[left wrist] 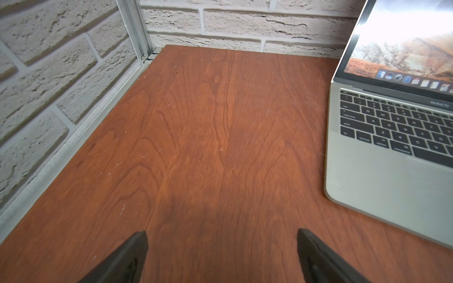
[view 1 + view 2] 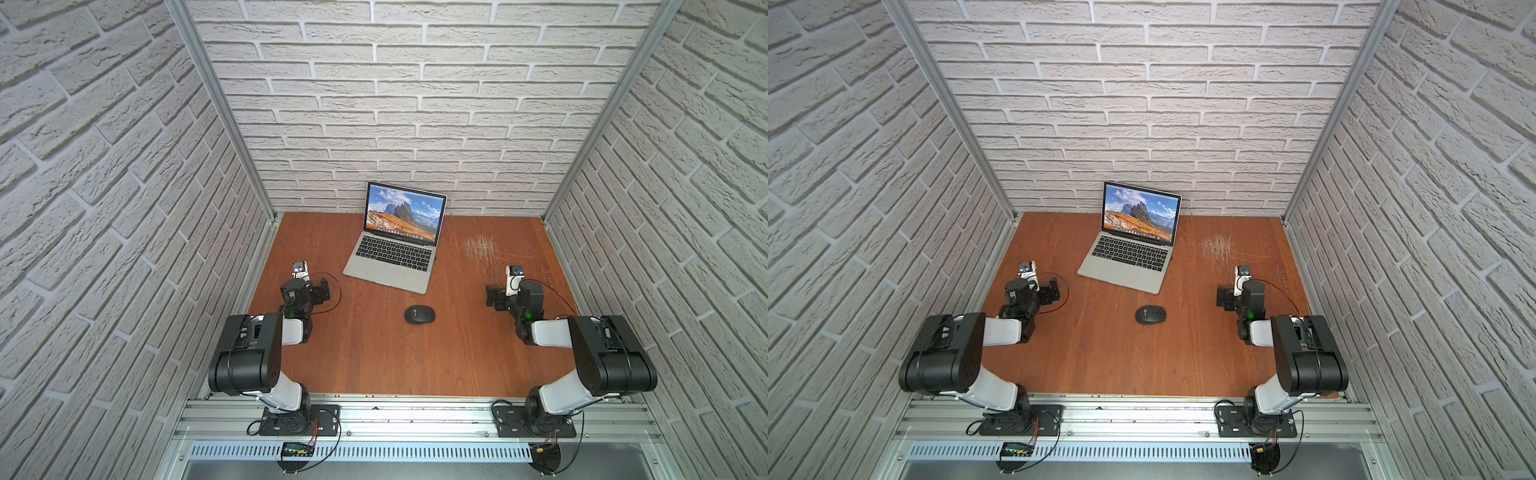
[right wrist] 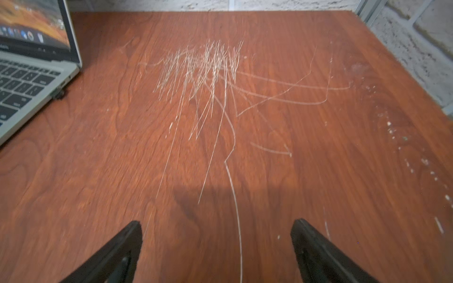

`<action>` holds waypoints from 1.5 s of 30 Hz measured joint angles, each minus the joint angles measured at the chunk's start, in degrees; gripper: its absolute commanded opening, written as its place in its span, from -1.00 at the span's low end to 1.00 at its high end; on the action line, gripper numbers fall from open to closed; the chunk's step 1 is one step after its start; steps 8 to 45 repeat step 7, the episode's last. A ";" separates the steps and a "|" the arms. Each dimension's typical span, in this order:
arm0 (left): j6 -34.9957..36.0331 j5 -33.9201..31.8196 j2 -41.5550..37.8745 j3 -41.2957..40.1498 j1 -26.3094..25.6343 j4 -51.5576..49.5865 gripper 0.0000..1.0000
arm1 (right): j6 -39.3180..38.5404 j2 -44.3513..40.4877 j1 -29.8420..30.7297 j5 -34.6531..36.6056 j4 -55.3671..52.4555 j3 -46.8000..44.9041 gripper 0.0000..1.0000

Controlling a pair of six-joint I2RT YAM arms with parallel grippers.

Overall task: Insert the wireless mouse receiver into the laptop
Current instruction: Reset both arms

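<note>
Laptop (image 2: 395, 249): set open at worktop (image 2: 374, 357) rear
Receiver (image 3: 58, 94): seen touching laptop's right edge
Mouse (image 2: 420, 314): laid before laptop, apart
Left end effector (image 1: 221, 234): spread wide, empty
Right end effector (image 3: 215, 223): spread wide, empty

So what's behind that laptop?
The white brick wall stands behind the laptop. Its raised screen covers a strip of the table behind it, so anything lying there cannot be seen.
</note>
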 measured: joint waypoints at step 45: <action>-0.02 0.00 0.00 0.00 0.02 0.00 0.97 | 0.07 -0.02 -0.72 -0.79 1.70 0.81 0.97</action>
